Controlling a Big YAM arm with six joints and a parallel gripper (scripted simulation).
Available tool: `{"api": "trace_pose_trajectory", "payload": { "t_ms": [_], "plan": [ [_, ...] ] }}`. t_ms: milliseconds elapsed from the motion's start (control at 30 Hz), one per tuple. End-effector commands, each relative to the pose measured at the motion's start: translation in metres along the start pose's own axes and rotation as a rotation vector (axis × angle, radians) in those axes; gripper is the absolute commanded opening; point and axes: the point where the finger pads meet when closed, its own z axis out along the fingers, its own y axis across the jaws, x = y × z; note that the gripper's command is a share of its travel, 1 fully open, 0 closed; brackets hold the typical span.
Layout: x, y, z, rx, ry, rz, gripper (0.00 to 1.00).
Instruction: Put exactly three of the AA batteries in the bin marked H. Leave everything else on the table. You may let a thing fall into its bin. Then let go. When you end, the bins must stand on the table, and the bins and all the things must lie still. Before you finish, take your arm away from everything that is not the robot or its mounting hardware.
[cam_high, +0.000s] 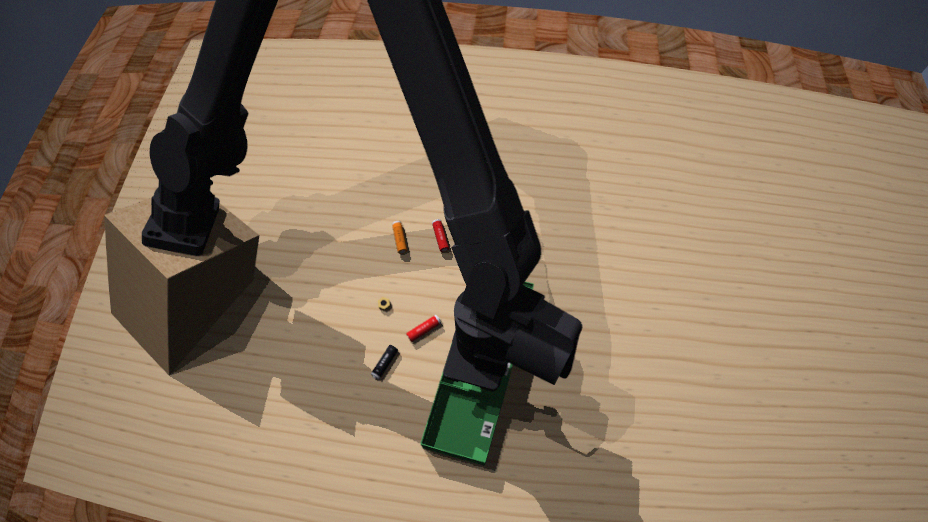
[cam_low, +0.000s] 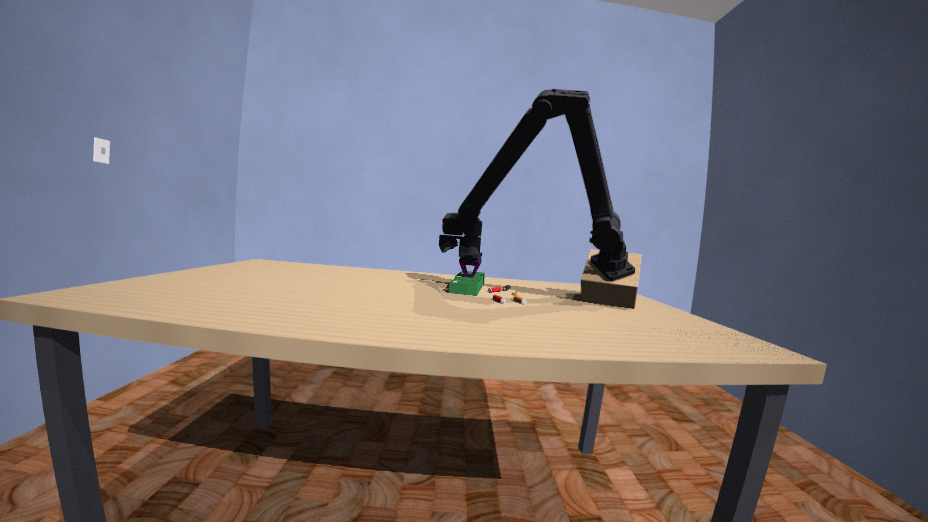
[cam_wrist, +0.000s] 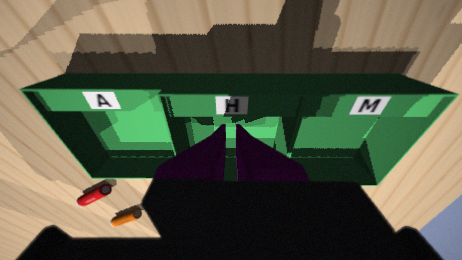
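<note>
My gripper (cam_low: 469, 275) (cam_wrist: 230, 130) is shut and holds nothing visible, with a thin gap between its purple fingers. It points down, with its tips at bin H (cam_wrist: 192, 103), the middle compartment of a green bin block. No battery shows in the visible part of bin H. The fingers hide some of its floor. An orange battery (cam_high: 399, 236) (cam_low: 519, 299) (cam_wrist: 126, 216) and a red battery (cam_high: 440, 235) (cam_low: 498, 298) (cam_wrist: 94, 194) lie near each other. Another red battery (cam_high: 423, 328) (cam_low: 495, 289) and a black battery (cam_high: 384, 362) lie nearer bin M's side.
Bin A (cam_wrist: 65, 100) and bin M (cam_wrist: 417, 125) (cam_high: 452, 453) are on either side of bin H. A small yellow and black ring-like thing (cam_high: 384, 304) lies on the table between the batteries. The arm's base stands on a wooden block (cam_high: 139, 305) (cam_low: 608, 292).
</note>
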Motion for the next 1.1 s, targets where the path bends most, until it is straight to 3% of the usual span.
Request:
{"api": "trace_pose_trajectory", "payload": {
  "t_ms": [0, 833, 967, 1067],
  "plan": [
    [-0.014, -0.002, -0.009, 0.007, -0.029, -0.010, 0.09],
    [-0.008, -0.009, -0.004, 0.006, -0.016, 0.001, 0.09],
    [-0.023, -0.005, -0.028, 0.015, -0.054, -0.019, 0.09],
    [-0.025, 0.001, -0.029, 0.013, -0.051, -0.034, 0.09]
  ]
}}
